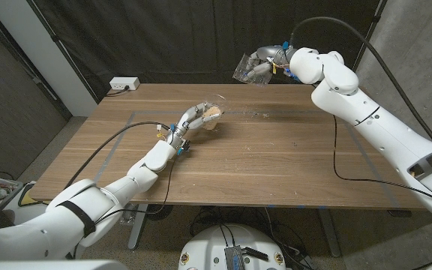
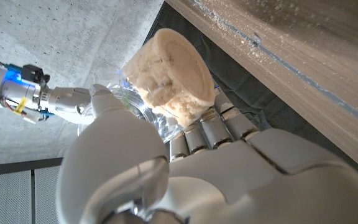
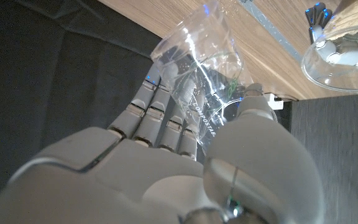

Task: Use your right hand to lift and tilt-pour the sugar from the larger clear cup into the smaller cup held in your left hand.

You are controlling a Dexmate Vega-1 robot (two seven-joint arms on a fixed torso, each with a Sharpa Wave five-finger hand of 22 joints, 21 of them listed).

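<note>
Right robot hand [image 1: 267,66] grips the larger clear cup [image 1: 247,69], tilted, raised over the surface's [image 1: 291,165] far edge. Smaller cup [image 1: 213,116], sugar-filled, held in left robot hand [image 1: 192,124], well apart toward the robot's left and lower.

- A lab or test space set up for robot work is indicated, not a home.
- A plain wooden table [image 1: 276,154] is marked with tape lines [image 1: 118,142].
- Dark curtains [image 1: 201,37] are hung behind it, beside bare concrete walls [image 1: 418,45].
- A white power strip [image 1: 124,85] and loose black cables [image 1: 336,150] are seen.
</note>
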